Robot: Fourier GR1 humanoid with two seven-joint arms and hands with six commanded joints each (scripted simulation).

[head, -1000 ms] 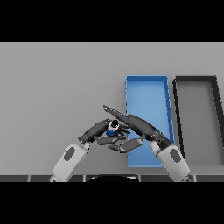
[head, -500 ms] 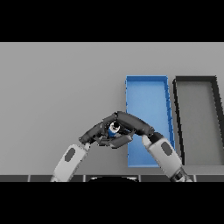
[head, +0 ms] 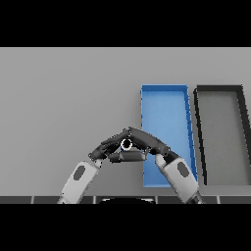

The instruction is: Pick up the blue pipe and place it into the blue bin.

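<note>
The blue pipe [head: 126, 144] shows end-on as a small pale ring with a blue rim, held above the table just left of the blue bin [head: 164, 88]. My left hand [head: 105, 150] comes in from the lower left, its fingers curled against the pipe's left side. My right hand [head: 150, 142] reaches over from the lower right, fingers closed over the top of the pipe and thumb under it. Most of the pipe's body is hidden between the two hands. The blue bin is a long open tray, and my right forearm crosses its near end.
A black bin [head: 219, 88] of the same shape stands directly right of the blue one. The grey table [head: 63, 98] stretches to the left and back.
A second ago my right hand's fingers were straight beside the pipe; they have since closed over it. The left hand and the pipe have barely moved.
</note>
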